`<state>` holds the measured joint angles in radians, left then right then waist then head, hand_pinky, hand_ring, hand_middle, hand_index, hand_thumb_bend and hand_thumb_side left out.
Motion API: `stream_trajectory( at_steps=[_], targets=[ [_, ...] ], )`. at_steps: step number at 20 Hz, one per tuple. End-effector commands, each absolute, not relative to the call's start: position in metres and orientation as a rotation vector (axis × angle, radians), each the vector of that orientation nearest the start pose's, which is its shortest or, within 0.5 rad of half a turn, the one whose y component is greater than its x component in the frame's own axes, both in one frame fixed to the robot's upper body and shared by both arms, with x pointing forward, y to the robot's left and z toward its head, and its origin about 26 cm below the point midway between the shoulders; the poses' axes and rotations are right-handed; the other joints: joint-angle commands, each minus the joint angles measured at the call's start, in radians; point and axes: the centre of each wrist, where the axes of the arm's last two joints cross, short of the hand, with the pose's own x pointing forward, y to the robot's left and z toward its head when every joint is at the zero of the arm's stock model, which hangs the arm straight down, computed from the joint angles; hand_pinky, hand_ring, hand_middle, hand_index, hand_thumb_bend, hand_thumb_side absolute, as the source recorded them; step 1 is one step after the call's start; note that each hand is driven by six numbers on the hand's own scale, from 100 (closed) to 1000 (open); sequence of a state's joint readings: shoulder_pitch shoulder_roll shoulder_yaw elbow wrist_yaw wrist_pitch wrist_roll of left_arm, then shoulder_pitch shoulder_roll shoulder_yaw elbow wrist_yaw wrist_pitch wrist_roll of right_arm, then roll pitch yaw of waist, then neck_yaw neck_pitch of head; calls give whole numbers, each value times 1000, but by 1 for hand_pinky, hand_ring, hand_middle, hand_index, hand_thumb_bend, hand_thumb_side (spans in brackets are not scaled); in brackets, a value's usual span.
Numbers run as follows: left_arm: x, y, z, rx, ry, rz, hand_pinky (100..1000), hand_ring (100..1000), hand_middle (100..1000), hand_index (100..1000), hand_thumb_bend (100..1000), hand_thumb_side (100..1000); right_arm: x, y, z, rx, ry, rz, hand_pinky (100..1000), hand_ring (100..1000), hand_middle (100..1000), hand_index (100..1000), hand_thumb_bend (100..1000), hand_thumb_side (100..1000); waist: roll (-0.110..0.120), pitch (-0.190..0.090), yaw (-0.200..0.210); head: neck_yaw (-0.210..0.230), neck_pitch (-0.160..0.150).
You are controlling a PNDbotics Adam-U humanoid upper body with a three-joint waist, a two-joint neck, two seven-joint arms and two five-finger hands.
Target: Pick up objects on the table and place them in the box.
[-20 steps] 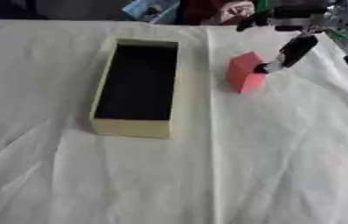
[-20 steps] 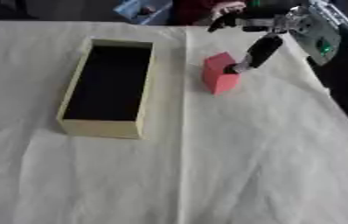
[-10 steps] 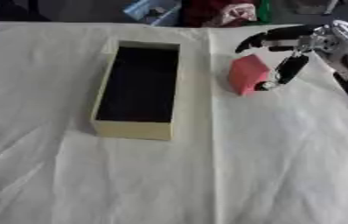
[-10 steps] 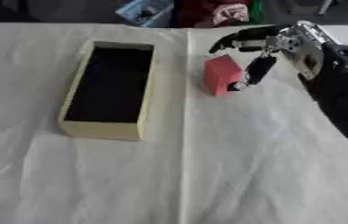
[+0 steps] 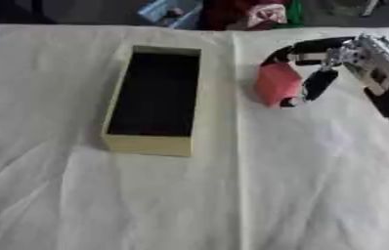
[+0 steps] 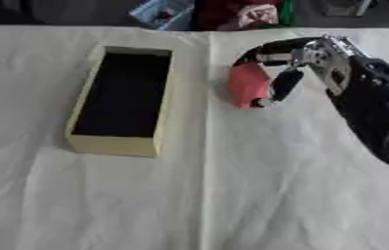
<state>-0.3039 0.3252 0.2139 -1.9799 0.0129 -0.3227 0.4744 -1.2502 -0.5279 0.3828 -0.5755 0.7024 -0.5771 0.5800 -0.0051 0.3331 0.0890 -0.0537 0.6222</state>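
We see our right hand (image 5: pixel 352 56) reaching in from the right side, its fingers (image 5: pixel 293 48) curled over the far side of a red block (image 5: pixel 276 84) while the thumb presses the block's right face. The block sits tilted in that grip, just right of the box (image 5: pixel 146 144), apart from it. The box is a long pale-yellow tray with a dark inside, lying lengthwise from near to far on the bench (image 5: pixel 189 205), which is covered in a creased cream cloth. Blurred coloured clutter lies beyond the bench's far edge.
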Motion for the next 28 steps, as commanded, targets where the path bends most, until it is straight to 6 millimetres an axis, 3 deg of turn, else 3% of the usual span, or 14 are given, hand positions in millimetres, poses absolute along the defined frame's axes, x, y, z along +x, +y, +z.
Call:
stream_trajectory(
  at_steps=[1,5,6,8,10,15,20,21,22,23,28],
  targets=[
    [295,312,221,-623,3453,-458,566,560,515,650,166,100,515,-291,267,-436,-1063,2413,918,943,833,938,404,319,-11,-17,1,-2,-7],
    [295,312,221,-623,3453,-459,566,560,515,650,164,100,514,-291,271,-432,-1118,2392,902,902,696,849,374,258,-12,-17,1,-2,-6],
    [295,312,221,-624,3453,-458,566,560,515,650,163,100,514,-291,273,-431,-1135,2389,893,878,620,787,325,192,-12,-17,1,-2,-5],
    [295,312,221,-624,3454,-458,566,560,515,649,162,100,513,-291,279,-433,-1185,2375,881,849,551,719,216,100,-12,-18,0,-1,-4],
    [295,312,221,-626,3455,-455,566,561,515,649,162,100,512,-292,286,-437,-1241,2356,870,826,507,668,100,100,-11,-19,-1,-1,-2],
    [295,313,221,-632,3455,-452,567,561,516,649,164,100,505,-291,309,-471,-1354,2310,864,809,497,631,100,100,-11,-23,-4,1,2],
    [294,314,221,-636,3454,-451,568,562,517,650,168,100,493,-281,346,-537,-1474,2266,861,799,488,614,100,100,-12,-30,-7,-5,9],
    [294,314,221,-636,3453,-451,568,562,517,650,168,100,489,-276,355,-549,-1518,2259,859,795,484,610,100,100,-12,-31,-7,-7,10],
    [294,314,222,-635,3452,-451,569,562,518,650,169,100,485,-272,363,-556,-1555,2252,857,791,484,607,100,211,-12,-32,-7,-9,10],
    [294,313,222,-633,3452,-451,569,562,518,650,170,100,481,-264,372,-562,-1603,2249,855,787,481,606,100,100,-12,-34,-7,-12,12],
    [295,312,222,-615,3454,-448,570,562,519,651,174,100,470,-217,398,-551,-1754,2246,835,766,484,625,100,100,-9,-43,-2,-38,15]
  ],
)
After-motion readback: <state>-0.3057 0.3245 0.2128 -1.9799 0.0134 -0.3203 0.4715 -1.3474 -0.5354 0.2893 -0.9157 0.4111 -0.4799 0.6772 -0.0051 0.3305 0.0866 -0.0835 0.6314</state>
